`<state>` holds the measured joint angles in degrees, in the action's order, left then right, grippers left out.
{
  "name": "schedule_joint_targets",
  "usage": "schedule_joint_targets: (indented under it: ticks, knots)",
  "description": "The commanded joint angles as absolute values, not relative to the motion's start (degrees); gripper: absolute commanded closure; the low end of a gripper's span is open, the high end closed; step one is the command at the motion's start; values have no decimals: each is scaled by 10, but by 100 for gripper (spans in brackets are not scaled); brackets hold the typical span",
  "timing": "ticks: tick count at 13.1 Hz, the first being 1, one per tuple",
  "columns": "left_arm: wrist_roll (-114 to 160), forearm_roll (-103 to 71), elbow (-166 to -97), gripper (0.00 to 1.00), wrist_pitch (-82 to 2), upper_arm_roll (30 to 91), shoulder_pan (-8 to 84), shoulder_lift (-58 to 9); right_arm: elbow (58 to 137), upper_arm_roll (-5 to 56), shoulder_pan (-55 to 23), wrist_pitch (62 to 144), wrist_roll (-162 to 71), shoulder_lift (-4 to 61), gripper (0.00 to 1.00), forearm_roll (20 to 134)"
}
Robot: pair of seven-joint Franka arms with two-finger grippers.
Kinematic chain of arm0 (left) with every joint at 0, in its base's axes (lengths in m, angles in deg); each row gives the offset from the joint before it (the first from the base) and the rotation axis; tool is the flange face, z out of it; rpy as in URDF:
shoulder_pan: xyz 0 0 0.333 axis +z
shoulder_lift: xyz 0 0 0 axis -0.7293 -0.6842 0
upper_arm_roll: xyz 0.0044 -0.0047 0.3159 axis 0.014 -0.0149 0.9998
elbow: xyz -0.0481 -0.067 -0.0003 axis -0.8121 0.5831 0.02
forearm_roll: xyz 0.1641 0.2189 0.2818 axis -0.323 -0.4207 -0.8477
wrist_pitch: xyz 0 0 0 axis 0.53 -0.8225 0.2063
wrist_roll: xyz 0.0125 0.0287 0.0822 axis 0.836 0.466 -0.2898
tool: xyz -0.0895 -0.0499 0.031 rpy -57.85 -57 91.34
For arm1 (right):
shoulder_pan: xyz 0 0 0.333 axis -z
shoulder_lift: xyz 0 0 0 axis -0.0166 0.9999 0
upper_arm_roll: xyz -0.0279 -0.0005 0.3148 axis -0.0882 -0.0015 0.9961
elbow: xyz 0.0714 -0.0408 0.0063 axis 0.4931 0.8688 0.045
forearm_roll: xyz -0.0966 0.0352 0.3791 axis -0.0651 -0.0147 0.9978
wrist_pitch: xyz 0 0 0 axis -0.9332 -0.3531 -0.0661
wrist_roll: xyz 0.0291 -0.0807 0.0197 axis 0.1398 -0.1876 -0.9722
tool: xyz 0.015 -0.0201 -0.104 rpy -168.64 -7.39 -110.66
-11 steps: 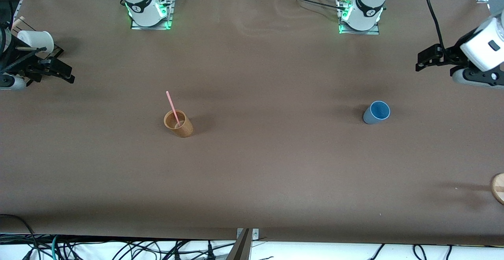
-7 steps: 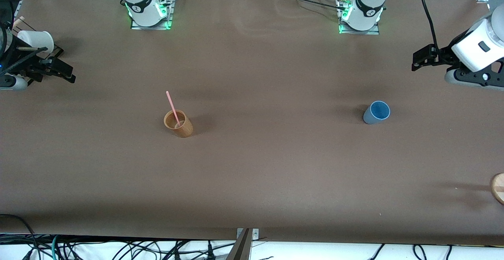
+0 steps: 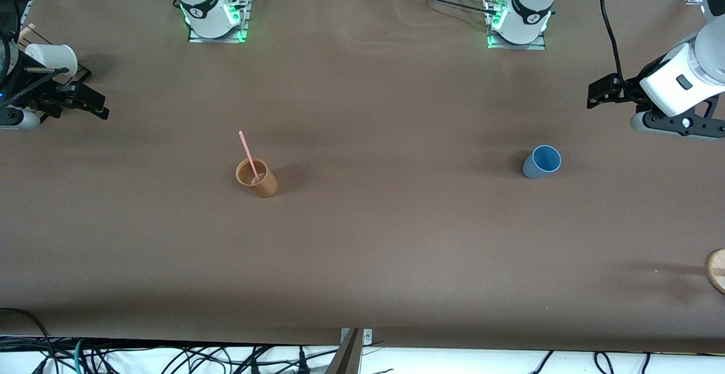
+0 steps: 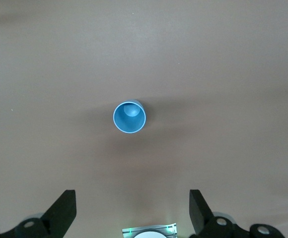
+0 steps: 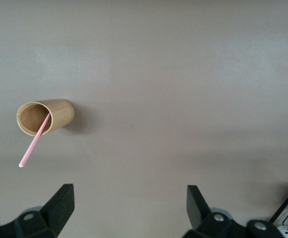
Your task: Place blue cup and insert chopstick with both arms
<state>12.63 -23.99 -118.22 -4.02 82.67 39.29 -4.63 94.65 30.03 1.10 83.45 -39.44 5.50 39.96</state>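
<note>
Small light-blue tapered plastic cup (image 3: pixel 542 161): upright on brown table cover (image 3: pixel 396 238), toward left arm's end, untouched; open mouth seen from above in left wrist view (image 4: pixel 129 118).

Thin straight pink chopstick (image 3: pixel 248 156): leaning inside tan-brown wooden-looking cup (image 3: pixel 256 177), toward right arm's end, well apart from blue cup; upper end tilted past the rim.

Left gripper (image 3: pixel 601 92): raised over table edge at left arm's end, near blue cup; fingers (image 4: pixel 62 210) spread wide, holding nothing.

Right gripper (image 3: pixel 85 102): over table edge at right arm's end, beside a white cup (image 3: pixel 52 59); fingers (image 5: pixel 59 203) parted, empty. Waiting.

Round wooden disc (image 3: pixel 717 270): partly visible at table edge, nearer to front camera than blue cup.

Risks, judged: light cup tipped or pushed aside if one finger lands on the rim during descent; thin chopstick slipping or rotating in a loose pinch; brown cup toppled if the stick is drawn out at an angle; arms crowding each other at insertion.
</note>
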Motion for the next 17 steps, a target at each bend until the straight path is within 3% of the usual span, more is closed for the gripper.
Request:
schedule_joint_targets:
  ticks: [1, 9, 17]
  knots:
    - [128, -241, -1174, 0, -39, 829, 389, -48, 951, 304, 17, 833, -405, 49, 0, 411]
    - [129, -241, -1174, 0, -39, 831, 397, -48, 951, 303, 17, 830, -405, 49, 0, 411]
    - [120, -274, -1185, 0, -60, 833, 408, -118, 951, 302, 17, 829, -405, 49, 0, 411]
